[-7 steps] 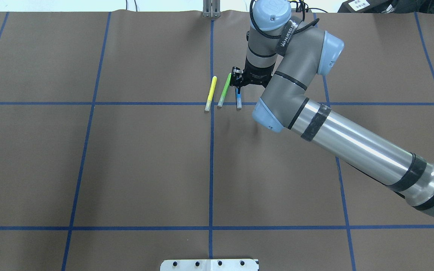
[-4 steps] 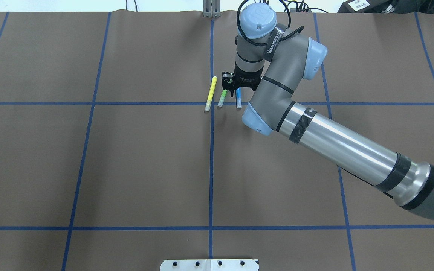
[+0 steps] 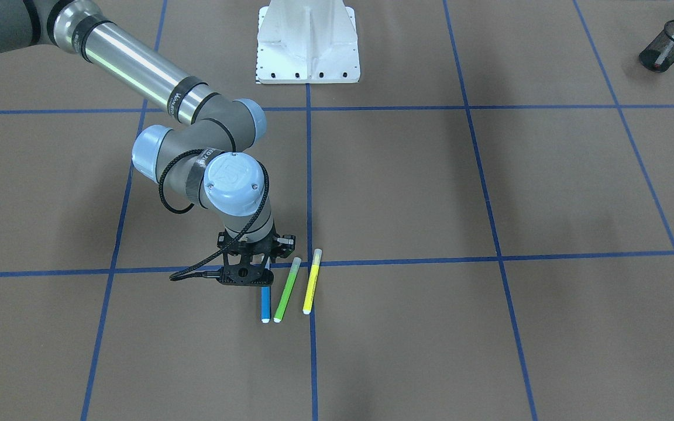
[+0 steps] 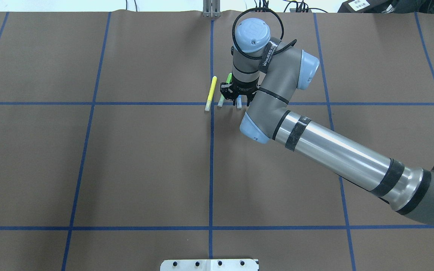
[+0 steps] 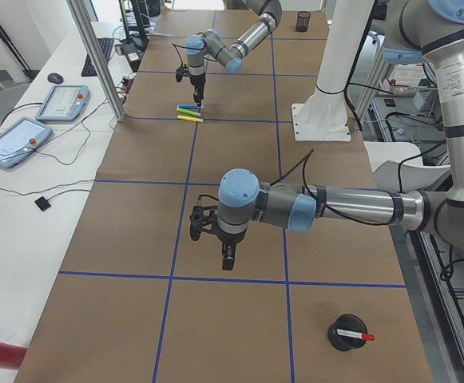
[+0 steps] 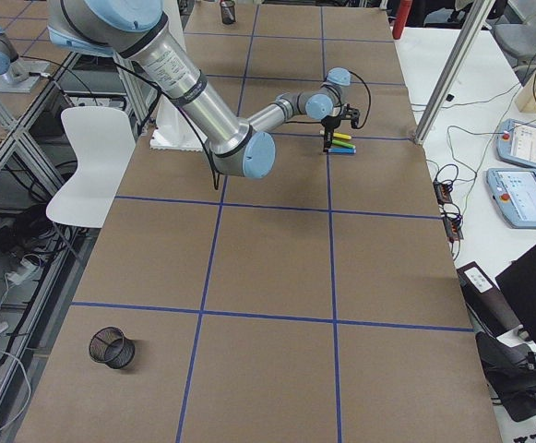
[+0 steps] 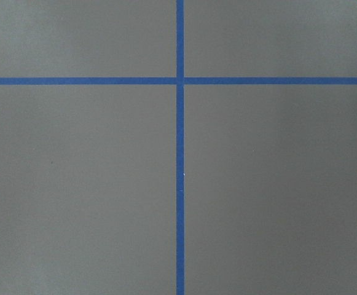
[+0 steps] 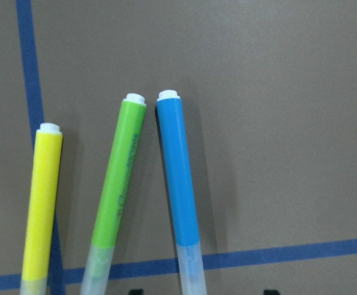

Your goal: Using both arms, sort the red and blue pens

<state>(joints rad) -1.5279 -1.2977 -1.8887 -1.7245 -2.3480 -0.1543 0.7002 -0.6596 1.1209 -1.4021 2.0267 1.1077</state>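
Brown tabletop (image 4: 145, 158), blue tape grid (image 4: 211, 169). R gripper (image 4: 240, 101) jaws spread, straddling blue pen (image 8: 177, 184) nr cap, green highlighter (image 8: 121, 178) alongside. L gripper (image 5: 227, 259) state unclear.

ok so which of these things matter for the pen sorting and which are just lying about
Job: blue pen, red pen in the cup.
Lying about: green highlighter, yellow highlighter.

Overhead and front-facing cameras look steeply down on the table (image 4: 126, 169) from opposite sides, sharing the right claw (image 4: 239, 102). The right wrist camera hangs close above the blue pen (image 8: 177, 184) under that claw.
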